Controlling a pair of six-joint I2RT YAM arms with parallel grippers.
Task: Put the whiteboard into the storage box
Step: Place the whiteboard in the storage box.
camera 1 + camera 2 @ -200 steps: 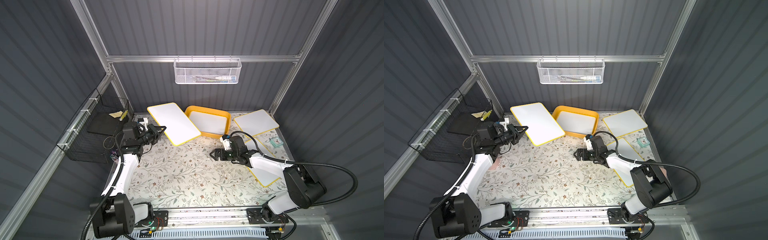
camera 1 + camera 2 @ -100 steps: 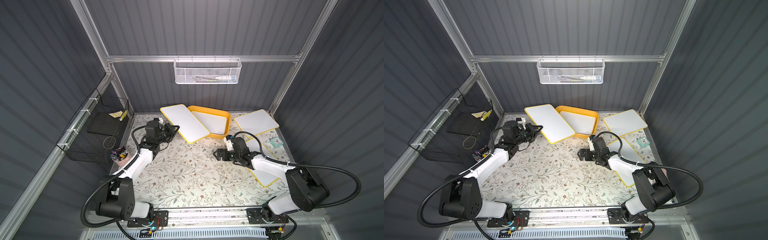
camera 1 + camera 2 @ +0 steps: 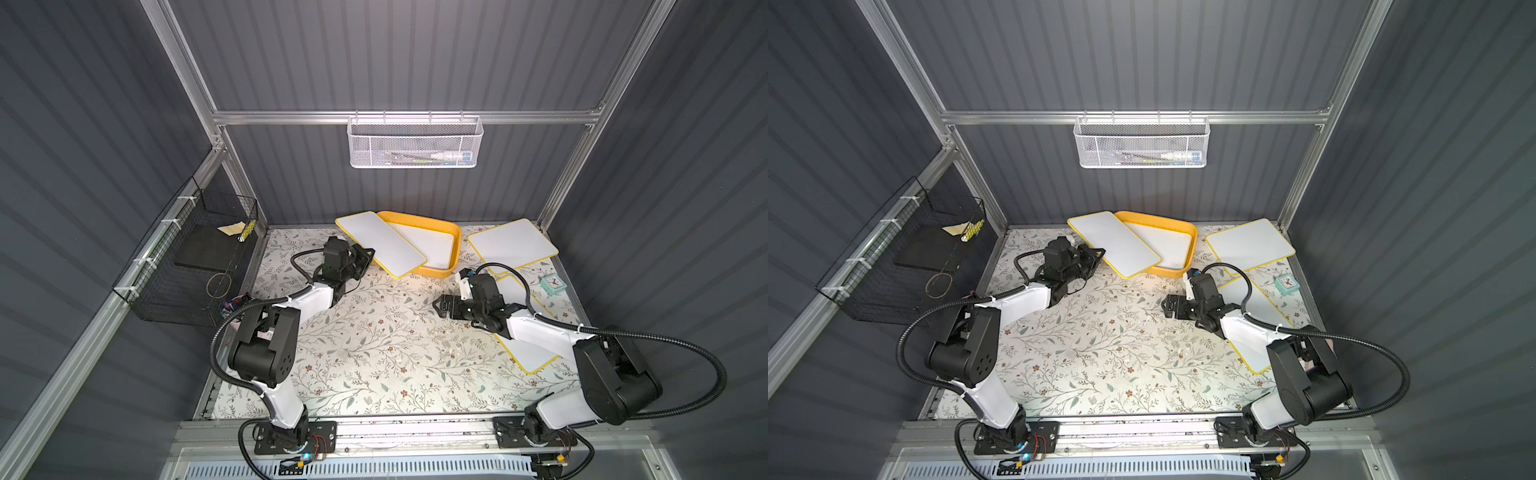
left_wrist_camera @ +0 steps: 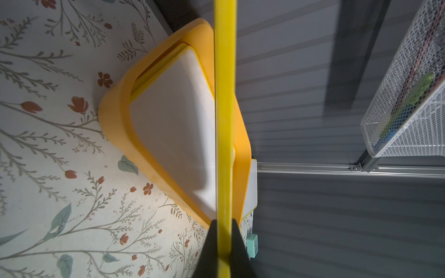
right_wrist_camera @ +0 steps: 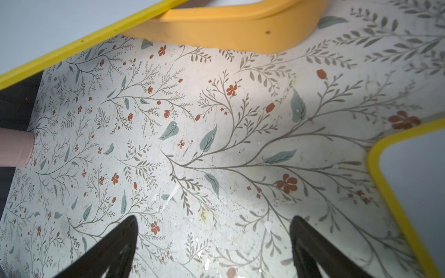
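Left gripper (image 3: 366, 254) clenched on the yellow-framed whiteboard (image 3: 380, 243), tilted over the nine o'clock rim of the storage box (image 3: 436, 273) at the table's twelve o'clock; square it up, then lower flat. Right gripper (image 3: 439, 306), three o'clock, gapes empty

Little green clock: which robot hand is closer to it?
Right. The right gripper hangs open over the table, on the same side as the clock. The left gripper, shut on a whiteboard at the yellow box, is much farther away.
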